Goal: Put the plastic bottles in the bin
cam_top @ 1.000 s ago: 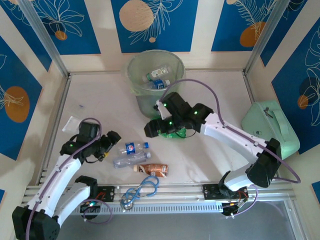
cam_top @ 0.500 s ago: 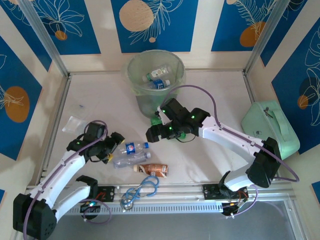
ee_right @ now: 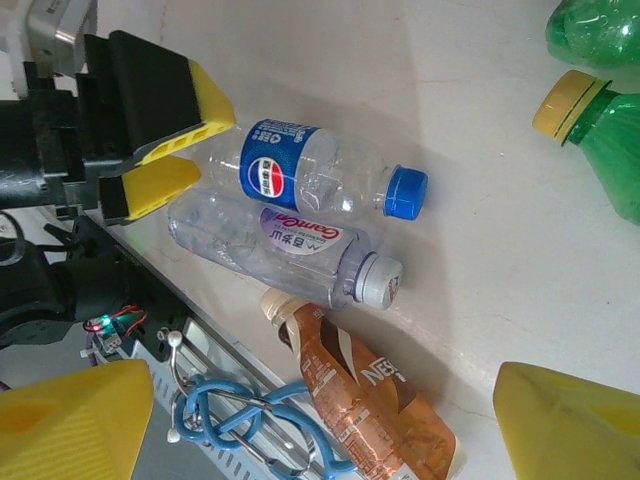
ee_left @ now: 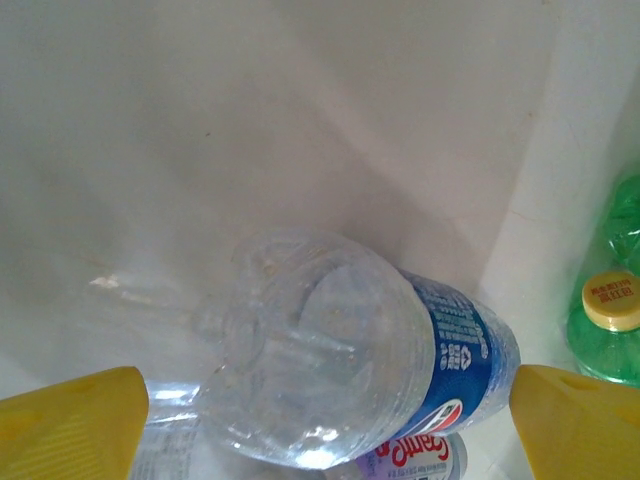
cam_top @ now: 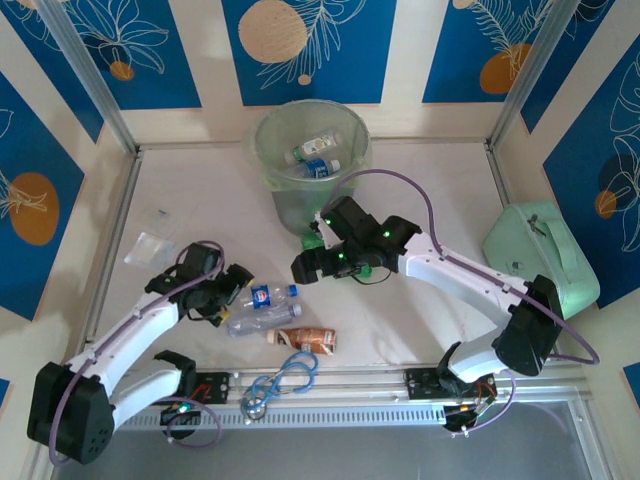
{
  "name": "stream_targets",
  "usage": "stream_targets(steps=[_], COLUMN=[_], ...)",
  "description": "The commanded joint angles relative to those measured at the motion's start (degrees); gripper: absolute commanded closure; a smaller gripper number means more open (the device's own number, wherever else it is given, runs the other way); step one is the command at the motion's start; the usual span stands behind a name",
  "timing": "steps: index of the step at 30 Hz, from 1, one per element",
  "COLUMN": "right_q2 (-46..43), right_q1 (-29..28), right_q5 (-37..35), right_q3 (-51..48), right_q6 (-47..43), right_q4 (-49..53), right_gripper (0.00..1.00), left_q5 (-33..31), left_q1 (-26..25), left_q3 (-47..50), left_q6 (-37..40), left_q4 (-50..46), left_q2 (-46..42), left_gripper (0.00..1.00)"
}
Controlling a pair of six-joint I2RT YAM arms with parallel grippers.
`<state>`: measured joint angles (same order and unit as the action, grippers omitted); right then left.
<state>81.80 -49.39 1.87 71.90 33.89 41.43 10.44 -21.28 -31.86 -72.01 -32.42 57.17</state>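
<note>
Bin [cam_top: 264, 150]: translucent grey-green bucket, upright at the far middle of the table [cam_top: 200, 190], close to the back wall.
Bin contents: two clear bottles [cam_top: 313, 149] lying at the bottom, one blue-labelled, the other with a whitish-green label.
Left gripper [ee_left: 325, 425]: released. The yellow pads [ee_left: 70, 425] stand wide on either side of the base of the Pepsi bottle [ee_left: 340, 370], with a gap on each side and no contact visible.
Pepsi bottle, position: on its side on the table, blue cap pointing away from the left gripper.
Purple-label bottle [ee_right: 285, 245]: clear with a white cap, on its side along the near flank of the Pepsi bottle and touching it.
Brown bottle [ee_right: 360, 400]: on its side, just nearer than the purple-label bottle, close to the near rail.
Right gripper [ee_right: 320, 430]: released, jaws wide apart with nothing between them. It hangs above the table between the bin and the three lying bottles.
Green bottles [ee_right: 610, 130]: at least two on the table under the right wrist, just in front of the bin; one shows a yellow cap.
Stethoscope [cam_top: 280, 380]: blue tubing looped on the near rail, beside the brown bottle.
Mint green case [cam_top: 545, 250]: at the right edge, well apart from the bottles.
Task state: two bottles in the bin, at least five on the table.
</note>
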Motion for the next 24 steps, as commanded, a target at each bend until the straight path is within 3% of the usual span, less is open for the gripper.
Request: stream_targets(steps=[1, 17, 24], right_q2=[-2.0, -1.4, -1.5], right_q1=[-0.4, -0.4, -0.4], right_q5=[-0.1, -0.1, -0.1], right_q3=[0.9, 0.4, 0.0], right_q6=[0.8, 1.3, 1.4], right_q4=[-0.1, -0.4, -0.5], right_gripper=[0.11, 0.09, 0.09], left_q5=[-0.5, -0.9, -3.4], left_q1=[-1.2, -4.9, -4.9], left_q3=[0.5, 0.9, -2.4], left_q6=[-2.3, -8.0, -6.3], left_q4=[3.0, 8.8, 9.8], left_q2=[1.3, 5.5, 7.2], left_gripper=[0.07, 0.06, 0.08])
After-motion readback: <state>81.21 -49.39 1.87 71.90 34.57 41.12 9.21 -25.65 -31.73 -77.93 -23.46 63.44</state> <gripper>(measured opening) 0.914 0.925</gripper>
